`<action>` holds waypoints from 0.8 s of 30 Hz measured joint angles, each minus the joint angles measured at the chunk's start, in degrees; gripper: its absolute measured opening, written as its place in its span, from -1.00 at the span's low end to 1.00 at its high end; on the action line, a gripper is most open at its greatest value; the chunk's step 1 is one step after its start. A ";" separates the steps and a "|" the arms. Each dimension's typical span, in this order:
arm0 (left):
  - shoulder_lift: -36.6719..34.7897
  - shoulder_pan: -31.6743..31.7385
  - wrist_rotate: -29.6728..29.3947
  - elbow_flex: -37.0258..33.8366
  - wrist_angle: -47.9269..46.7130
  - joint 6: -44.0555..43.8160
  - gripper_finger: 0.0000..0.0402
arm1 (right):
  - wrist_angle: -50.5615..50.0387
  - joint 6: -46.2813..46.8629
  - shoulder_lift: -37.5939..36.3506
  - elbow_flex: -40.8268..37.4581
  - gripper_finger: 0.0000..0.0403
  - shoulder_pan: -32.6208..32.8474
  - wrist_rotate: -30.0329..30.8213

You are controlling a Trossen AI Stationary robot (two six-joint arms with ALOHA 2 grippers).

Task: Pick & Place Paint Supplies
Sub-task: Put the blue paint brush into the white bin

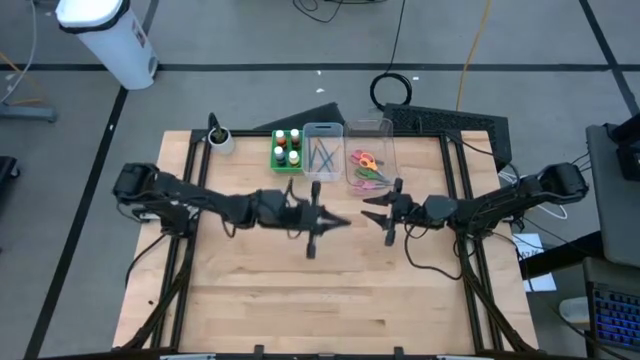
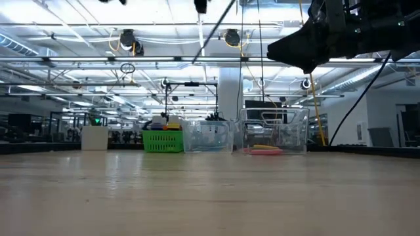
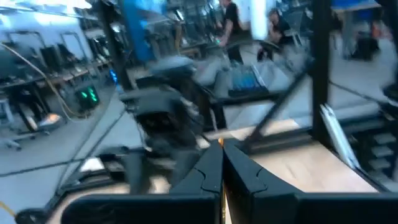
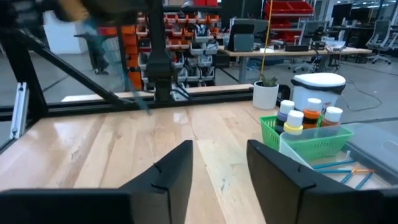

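On the wooden table (image 1: 300,290), the left claw (image 3: 221,163) clenches a thin brush (image 2: 215,31) slanting upward; the right claw (image 4: 219,163) is released.

We look for words, numbers and signs, and we find none that we can read. The paint bottles (image 4: 304,118) have labels, but they are too small for us to make out. The room behind the table has lights and shelves, and we see no letters on them that are clear.
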 joint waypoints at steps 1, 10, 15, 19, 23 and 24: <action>0.38 1.15 0.73 0.10 1.25 -0.55 -0.99 | 0.22 0.02 0.40 0.00 -0.26 0.08 0.00; 4.71 6.93 5.48 -0.02 8.19 -2.23 -0.99 | 14.77 -2.14 9.58 -0.02 0.06 0.06 -0.02; 4.79 8.56 5.46 -0.02 7.62 -0.96 -0.99 | 20.58 -4.65 12.78 1.08 0.08 -1.19 -1.84; 4.77 10.17 5.45 -0.02 6.39 -0.81 -0.99 | 18.97 -3.90 14.50 4.62 0.04 -3.61 -7.77; 4.77 11.45 5.43 -0.02 5.20 -1.08 -0.99 | 15.08 -4.66 14.86 7.23 0.02 -5.82 -8.94; 4.77 11.69 5.43 -0.02 5.11 -1.05 -0.99 | 14.22 -4.79 14.84 7.75 0.02 -6.48 -8.92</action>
